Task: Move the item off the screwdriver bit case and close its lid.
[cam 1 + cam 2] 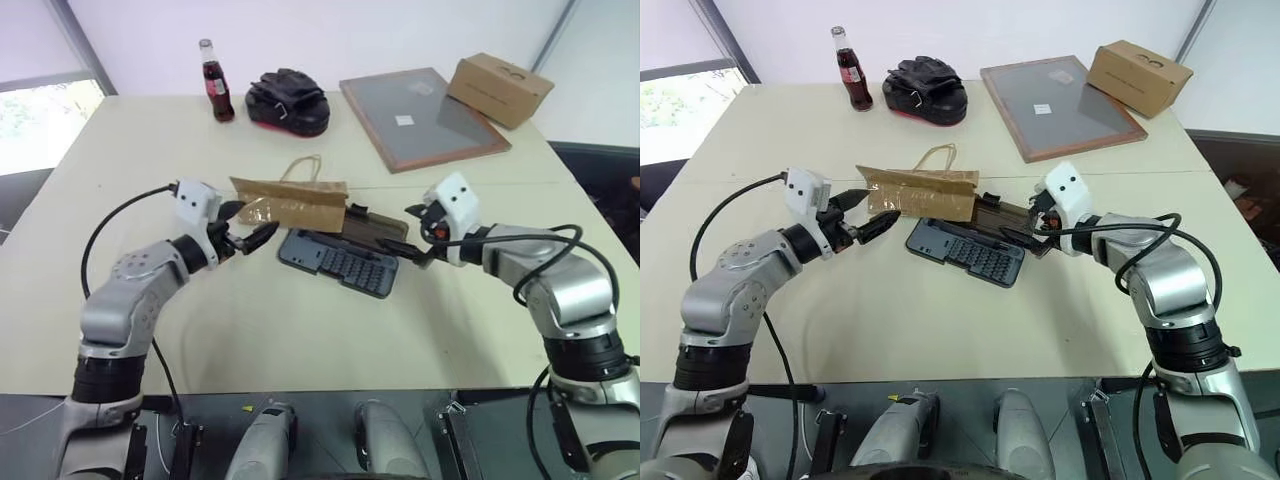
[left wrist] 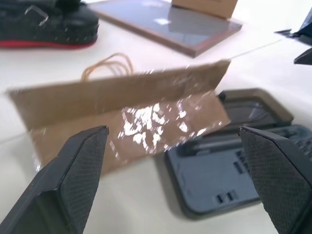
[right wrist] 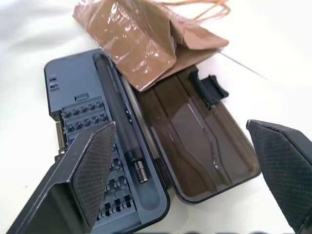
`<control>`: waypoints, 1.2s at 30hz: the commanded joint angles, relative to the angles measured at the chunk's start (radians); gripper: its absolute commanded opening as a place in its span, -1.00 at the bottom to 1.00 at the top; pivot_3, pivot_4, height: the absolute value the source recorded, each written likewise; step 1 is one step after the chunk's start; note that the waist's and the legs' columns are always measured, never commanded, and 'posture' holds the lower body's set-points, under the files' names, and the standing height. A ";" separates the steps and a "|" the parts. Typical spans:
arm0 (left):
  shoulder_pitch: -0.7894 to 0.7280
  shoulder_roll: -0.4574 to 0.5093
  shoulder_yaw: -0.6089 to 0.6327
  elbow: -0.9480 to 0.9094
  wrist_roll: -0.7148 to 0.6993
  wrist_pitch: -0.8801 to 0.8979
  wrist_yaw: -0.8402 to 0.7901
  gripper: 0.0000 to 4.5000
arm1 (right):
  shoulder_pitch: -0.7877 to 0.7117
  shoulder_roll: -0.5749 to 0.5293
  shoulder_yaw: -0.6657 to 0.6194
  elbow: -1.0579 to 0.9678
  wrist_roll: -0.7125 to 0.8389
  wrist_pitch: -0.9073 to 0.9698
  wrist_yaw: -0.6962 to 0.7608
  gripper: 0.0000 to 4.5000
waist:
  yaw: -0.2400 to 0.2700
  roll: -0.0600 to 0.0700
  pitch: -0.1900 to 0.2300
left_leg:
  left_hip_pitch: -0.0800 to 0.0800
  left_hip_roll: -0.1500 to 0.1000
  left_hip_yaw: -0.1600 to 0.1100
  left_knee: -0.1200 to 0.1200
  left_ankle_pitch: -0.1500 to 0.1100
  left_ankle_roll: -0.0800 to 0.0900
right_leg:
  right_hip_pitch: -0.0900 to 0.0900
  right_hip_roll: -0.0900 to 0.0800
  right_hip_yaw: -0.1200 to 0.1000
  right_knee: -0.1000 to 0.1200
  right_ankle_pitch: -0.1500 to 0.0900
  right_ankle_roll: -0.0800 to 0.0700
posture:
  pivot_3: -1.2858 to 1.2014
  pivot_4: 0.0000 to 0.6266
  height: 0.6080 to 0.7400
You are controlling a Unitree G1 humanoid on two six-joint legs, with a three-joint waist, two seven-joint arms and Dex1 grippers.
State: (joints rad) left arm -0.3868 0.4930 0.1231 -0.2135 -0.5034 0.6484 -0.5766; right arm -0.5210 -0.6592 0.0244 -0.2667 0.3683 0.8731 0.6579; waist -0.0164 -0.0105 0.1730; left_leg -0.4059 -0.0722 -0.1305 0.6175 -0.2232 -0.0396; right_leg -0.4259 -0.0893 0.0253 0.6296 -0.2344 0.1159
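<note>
Both claws are hanging open and empty over the counter (image 1: 300, 340): we are seeing our left claw (image 1: 245, 232) just beside the paper bag's (image 1: 290, 204) left end, and our right claw (image 1: 418, 240) near the lid's (image 1: 375, 227) right end. Between them the bit case (image 1: 338, 262) is lying open, its lid folded back flat. We are seeing the bag resting over the lid's far left part and partly on the counter.

L gripper (image 1: 247, 232) jaws wide apart, empty, pointing inward and level. R gripper (image 1: 415, 238) likewise spread, empty, angled slightly down. I see both elbows bent outward.
</note>
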 commanded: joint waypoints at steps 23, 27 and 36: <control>-0.006 -0.032 0.007 -0.018 -0.014 -0.034 0.031 0.97 | -0.159 0.033 0.032 0.115 -0.059 -0.142 0.007 1.00 | 0.002 0.000 0.000 | 0.000 0.000 0.000 0.000 0.000 0.000 | 0.000 0.000 0.000 0.000 0.000 0.000 | 0.03 -0.52 1.00; -0.018 -0.050 0.002 0.001 0.005 -0.050 0.043 0.97 | -0.203 0.091 0.066 0.196 -0.093 -0.207 -0.002 1.00 | 0.001 0.000 0.000 | 0.000 0.000 0.000 0.000 0.000 0.000 | 0.000 0.000 0.000 0.000 0.000 0.000 | 0.03 -0.52 1.00; -0.017 -0.090 -0.012 0.026 0.054 -0.094 0.074 0.97 | -0.360 0.312 0.168 0.537 -0.190 -0.441 0.016 1.00 | -0.003 0.000 0.000 | 0.000 0.000 0.000 0.000 0.000 -0.001 | -0.001 0.001 0.000 0.001 0.000 -0.001 | 0.03 -0.52 1.00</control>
State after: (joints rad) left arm -0.3922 0.4017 0.0990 -0.1637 -0.4545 0.5788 -0.5121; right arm -0.8371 -0.3674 0.1908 0.2233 0.1962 0.4961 0.6677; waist -0.0195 -0.0105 0.1730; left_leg -0.4056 -0.0726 -0.1305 0.6176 -0.2227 -0.0404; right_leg -0.4268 -0.0887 0.0256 0.6308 -0.2339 0.1153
